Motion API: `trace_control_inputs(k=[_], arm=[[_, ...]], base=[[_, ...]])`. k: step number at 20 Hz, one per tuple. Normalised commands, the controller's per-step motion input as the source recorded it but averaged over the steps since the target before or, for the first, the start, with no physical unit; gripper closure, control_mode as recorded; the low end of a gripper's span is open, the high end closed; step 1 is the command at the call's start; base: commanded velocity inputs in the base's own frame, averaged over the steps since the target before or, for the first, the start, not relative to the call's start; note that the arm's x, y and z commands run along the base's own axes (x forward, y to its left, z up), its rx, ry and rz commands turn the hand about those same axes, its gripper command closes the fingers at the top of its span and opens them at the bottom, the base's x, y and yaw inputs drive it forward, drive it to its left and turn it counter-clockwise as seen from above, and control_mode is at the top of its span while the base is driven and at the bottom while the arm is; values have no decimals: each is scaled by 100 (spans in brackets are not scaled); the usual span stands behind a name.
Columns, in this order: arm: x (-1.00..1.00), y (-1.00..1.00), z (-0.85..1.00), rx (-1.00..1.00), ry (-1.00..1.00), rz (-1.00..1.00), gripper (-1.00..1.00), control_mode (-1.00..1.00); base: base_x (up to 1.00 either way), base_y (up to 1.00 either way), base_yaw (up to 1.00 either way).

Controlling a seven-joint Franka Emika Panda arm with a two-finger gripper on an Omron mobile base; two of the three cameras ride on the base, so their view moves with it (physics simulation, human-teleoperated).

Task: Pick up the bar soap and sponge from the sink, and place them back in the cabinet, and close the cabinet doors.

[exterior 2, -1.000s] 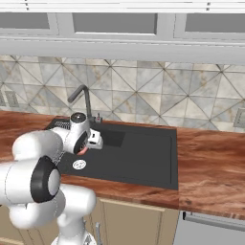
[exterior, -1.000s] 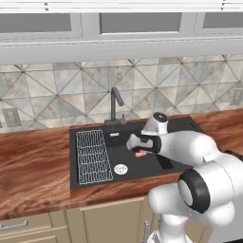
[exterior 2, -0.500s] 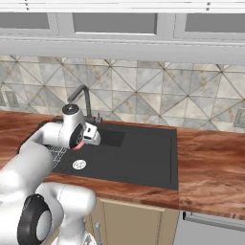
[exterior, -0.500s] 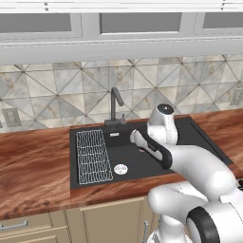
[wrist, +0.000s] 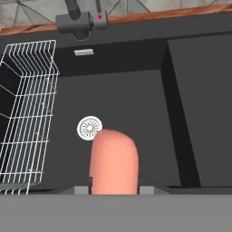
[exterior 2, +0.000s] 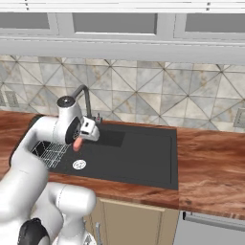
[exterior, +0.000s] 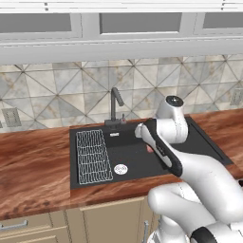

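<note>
The salmon-pink bar soap (wrist: pixel 114 161) stands on end between my gripper (wrist: pixel 114 190) jaws, which are shut on it. It hangs above the floor of the black sink (wrist: pixel 136 99), close to the round white drain (wrist: pixel 89 128). From the right base view the bar soap (exterior 2: pixel 76 142) pokes down out of the gripper (exterior 2: pixel 79 139) over the left part of the sink (exterior 2: pixel 139 153). A sliver of the bar soap (exterior: pixel 149 150) peeks from behind my forearm in the left base view. The sponge is out of view.
A white wire rack (wrist: pixel 27 113) fills the left end of the basin. The dark faucet (exterior: pixel 114 107) rises at the back rim. Wooden counter (exterior 2: pixel 210 162) runs on both sides, with grey glass-fronted upper cabinets (exterior: pixel 137 21) overhead.
The jaws have shut on the bar soap. The arm has swung up from its low reach into the basin, and the soap now hangs above the sink floor.
</note>
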Motion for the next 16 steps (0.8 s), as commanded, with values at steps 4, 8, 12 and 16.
trace_control_inputs(k=[4, 8, 12, 16], arm=[[-36, -1, 44, 0, 0, 0, 100, -100], [-33, -2, 37, 0, 0, 0, 100, -100], [-23, 0, 23, 0, 0, 0, 100, -100], [-14, 0, 11, 0, 0, 0, 100, -100]], base=[[0, 0, 0], [0, 0, 0], [0, 0, 0], [0, 0, 0]])
